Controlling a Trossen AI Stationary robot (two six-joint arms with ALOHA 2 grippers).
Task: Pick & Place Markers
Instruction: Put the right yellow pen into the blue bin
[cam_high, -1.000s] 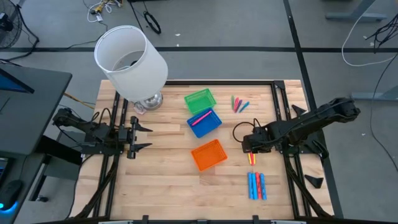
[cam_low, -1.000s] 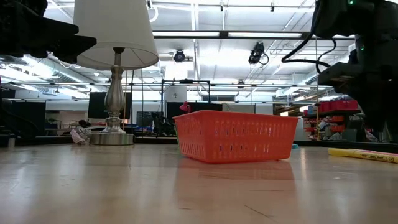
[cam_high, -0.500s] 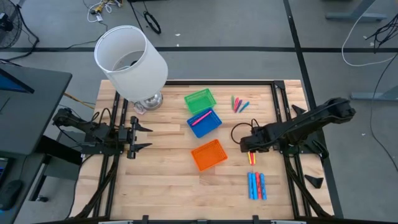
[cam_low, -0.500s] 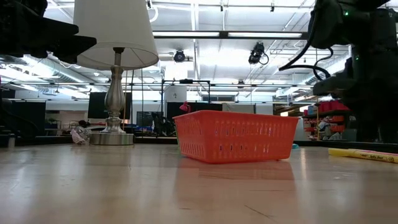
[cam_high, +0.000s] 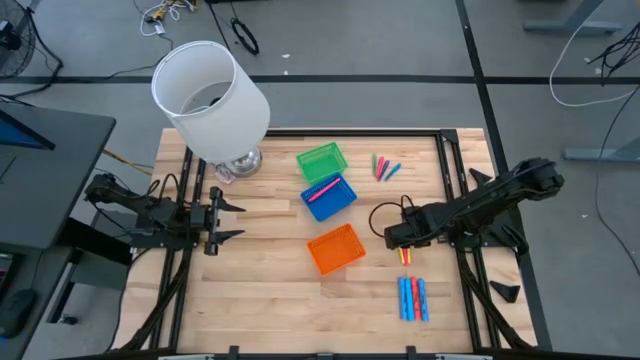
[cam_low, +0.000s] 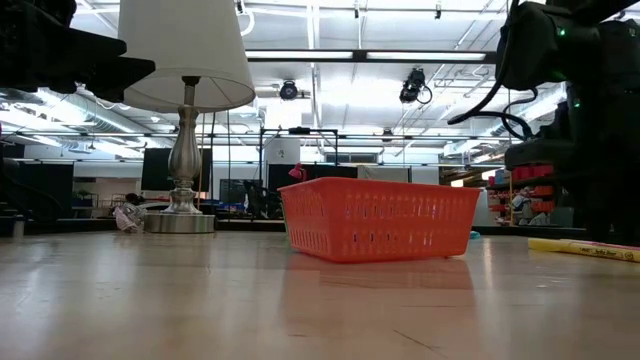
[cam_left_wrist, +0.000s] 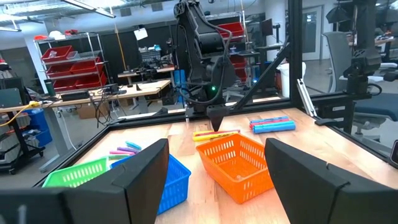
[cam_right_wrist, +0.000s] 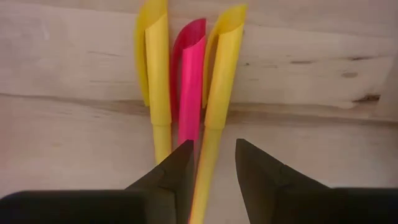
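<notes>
Two yellow markers (cam_right_wrist: 221, 74) with a pink one (cam_right_wrist: 189, 81) between them lie flat on the table, right of the orange tray (cam_high: 336, 248). My right gripper (cam_right_wrist: 213, 171) points down right above them, narrowly open. Its fingers stand on either side of the right-hand yellow marker; I see no touch. In the high view this gripper (cam_high: 398, 238) covers the far ends of that trio (cam_high: 405, 257). More markers lie far off (cam_high: 385, 167) and nearer (cam_high: 412, 298). A pink one (cam_high: 322, 189) lies in the blue tray (cam_high: 340, 200). My left gripper (cam_high: 225, 222) waits open at the table's left.
A green tray (cam_high: 322, 160) sits beyond the blue one. A lamp with a white shade (cam_high: 210, 95) stands at the far left corner. Black frame rails run along the table's left and right sides. Bare wood lies between my left gripper and the trays.
My right gripper has moved a little toward the table's middle and down toward the yellow and pink markers, with its arm drawing in toward the table. The markers have stayed where they were.
</notes>
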